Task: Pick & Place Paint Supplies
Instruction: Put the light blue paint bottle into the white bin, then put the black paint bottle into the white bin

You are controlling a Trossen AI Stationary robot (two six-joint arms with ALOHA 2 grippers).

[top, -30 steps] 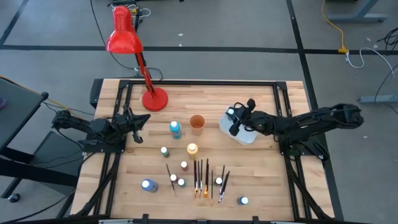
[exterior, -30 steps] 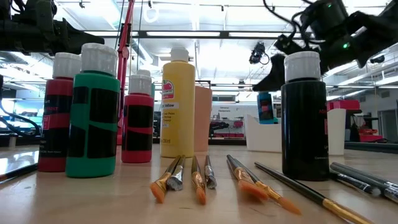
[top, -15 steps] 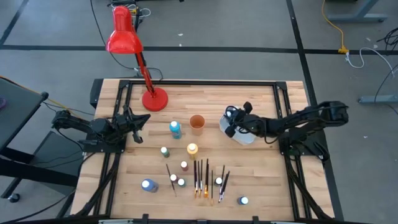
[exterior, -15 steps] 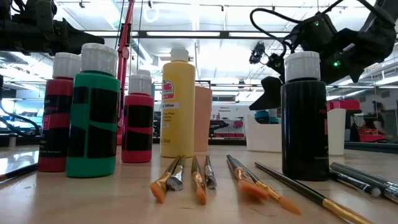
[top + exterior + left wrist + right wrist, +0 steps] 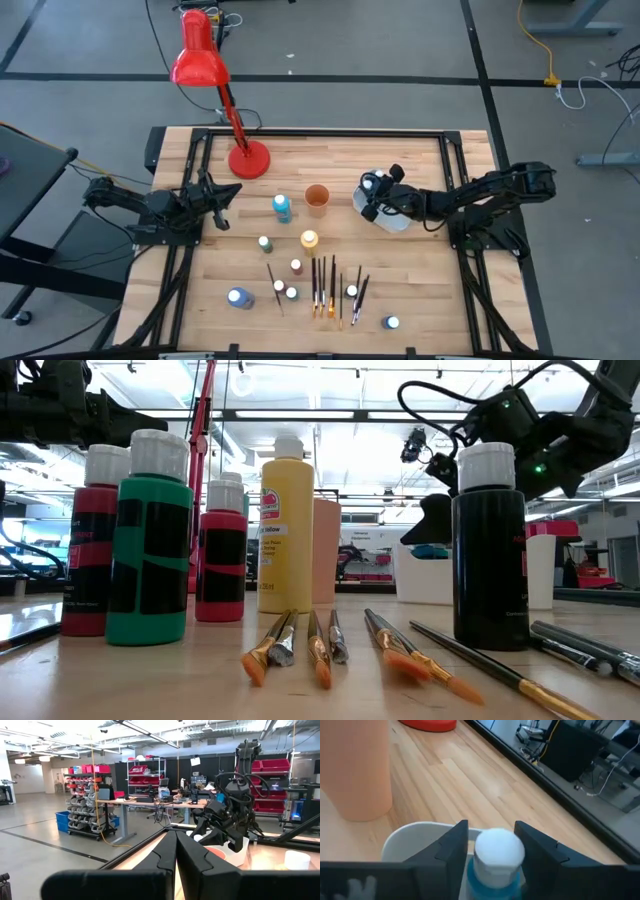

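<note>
A blue paint bottle with a white cap (image 5: 499,851) stands between the right end effector's (image 5: 492,845) fingers, over the white tub (image 5: 415,837). The fingers stand slightly apart from the cap, so this looks like the release step. Next, the end effector needs to lift clear and go for another bottle on the counter (image 5: 340,165). The left end effector (image 5: 222,200) waits closed, well away. No label is legible.

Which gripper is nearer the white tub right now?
Right. The right gripper is over the white tub with a blue bottle between its fingers; the left gripper waits across the table, beyond the orange cup.
</note>
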